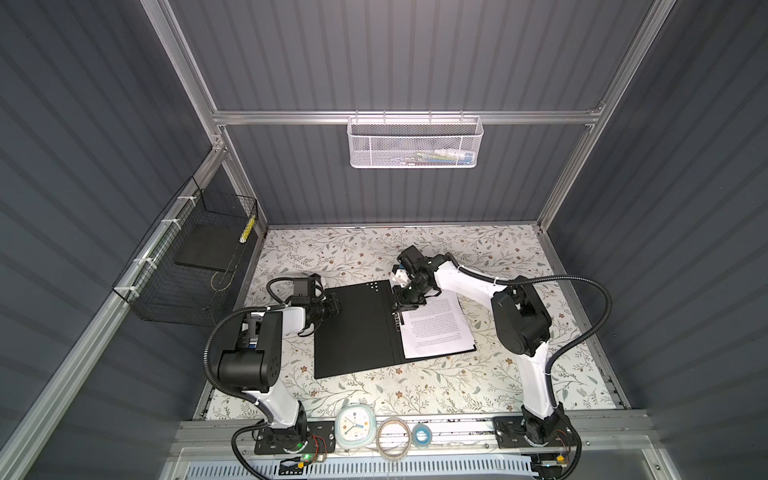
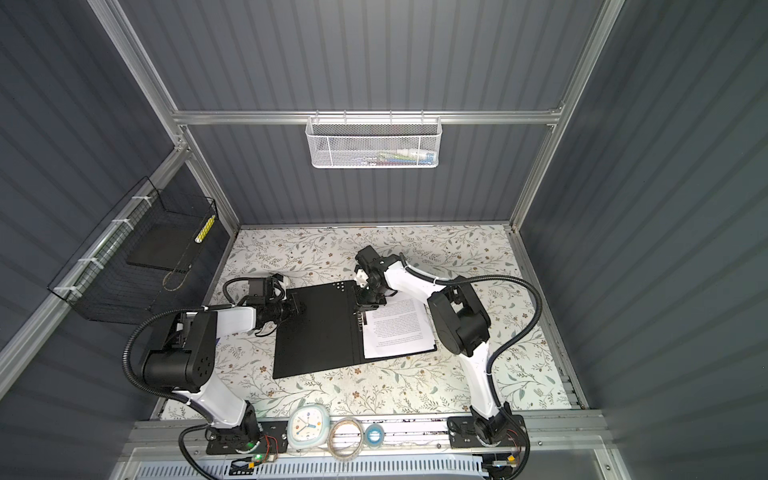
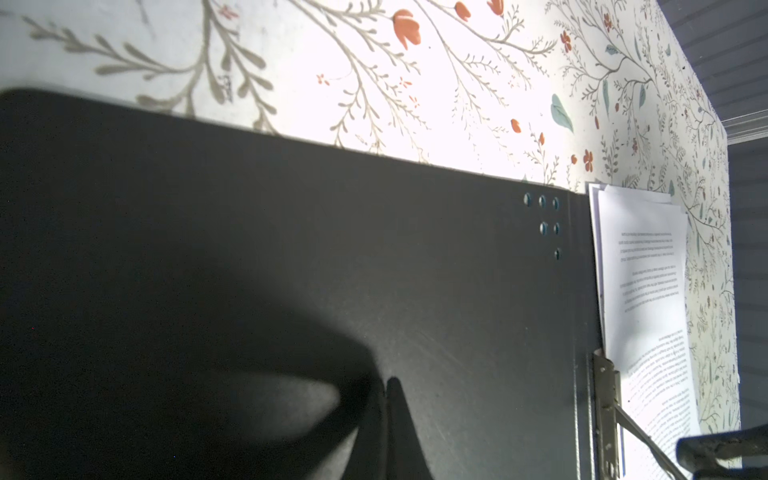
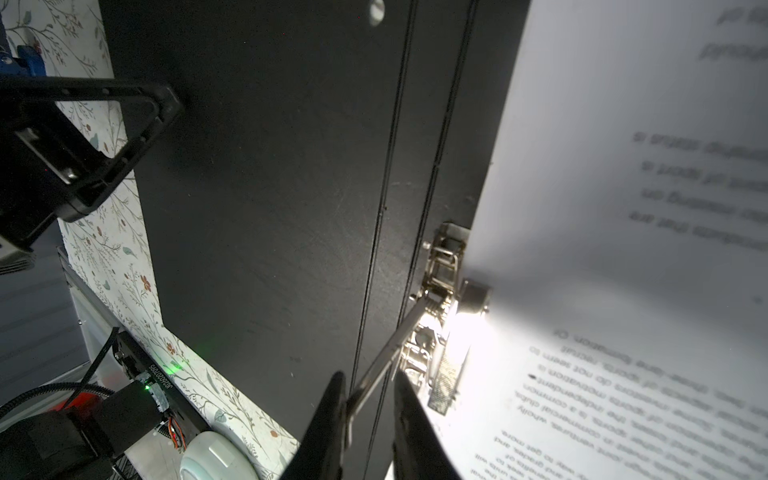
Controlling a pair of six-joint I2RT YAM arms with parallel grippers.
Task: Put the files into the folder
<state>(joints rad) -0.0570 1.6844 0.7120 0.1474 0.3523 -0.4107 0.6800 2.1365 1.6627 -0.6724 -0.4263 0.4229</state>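
Note:
The folder (image 1: pixel 357 332) (image 2: pixel 316 332) lies open on the flowered table, black inside facing up. The files (image 1: pixel 436 328) (image 2: pixel 399 324), white sheets with black text, lie on its right half. My left gripper (image 1: pixel 333 308) (image 3: pixel 388 386) is shut, its tips resting on the bare left cover (image 3: pixel 291 249). My right gripper (image 1: pixel 400 309) (image 4: pixel 370 382) hangs over the spine by the metal clip (image 4: pixel 440 291). Its jaws stand a little apart around the clip's raised lever (image 4: pixel 386 357). The lever touches one finger, with a gap to the other. The papers (image 4: pixel 623 249) curl up beside the clip.
A clock (image 1: pixel 355 426), a tape roll (image 1: pixel 394 438) and a small blue roll (image 1: pixel 422 435) sit along the front rail. A black wire basket (image 1: pixel 187 266) hangs on the left wall, a white mesh basket (image 1: pixel 414 143) on the back wall.

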